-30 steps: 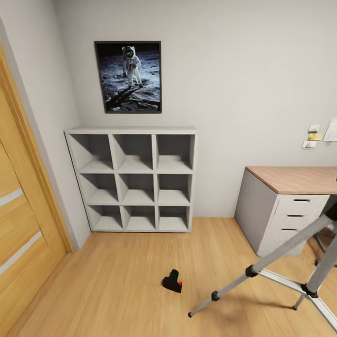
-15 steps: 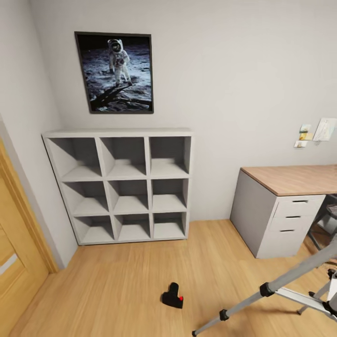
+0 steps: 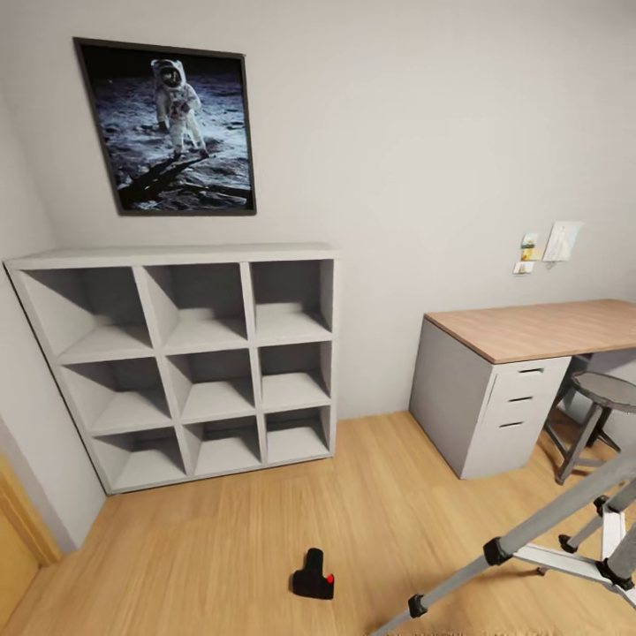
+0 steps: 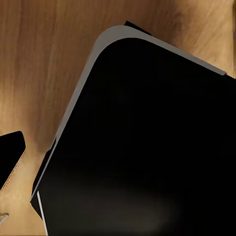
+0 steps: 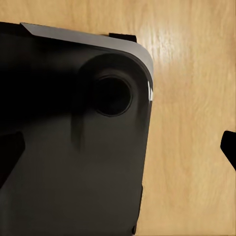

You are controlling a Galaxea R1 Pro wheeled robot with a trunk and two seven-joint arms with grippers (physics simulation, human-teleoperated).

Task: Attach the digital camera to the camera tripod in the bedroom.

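Floorboards of light wood (image 3: 221, 539) run across the bedroom ahead of me, and the digital camera (image 3: 314, 576) lies on them at about six o'clock in my head view, small and black with its red dot showing on the side toward the tripod. It sits loose on the floor, well apart from any furniture, so I judge it must be picked up before anything can be mounted. The camera tripod (image 3: 548, 548) stands at about four o'clock, its silver legs splayed wide with black joints and feet on the boards; its head is out of frame to the right, so I cannot say how the mounting plate faces. One leg reaches toward the camera but stays apart from it.

Beyond, a grey cube shelf (image 3: 177, 353) stands against the wall at about half past eight under an astronaut poster (image 3: 168, 128), and the wood-topped desk (image 3: 530, 331) with a round stool (image 3: 601, 393) tucked beside it sits between three and four o'clock.

My arms hang low beside my base: each wrist camera looks down at a dark rounded panel (image 4: 147, 137) of my own body with floor around it. I cannot tell whether either gripper's fingers are apart or together. Reaching the camera will, I judge, call for lowering my trunk.
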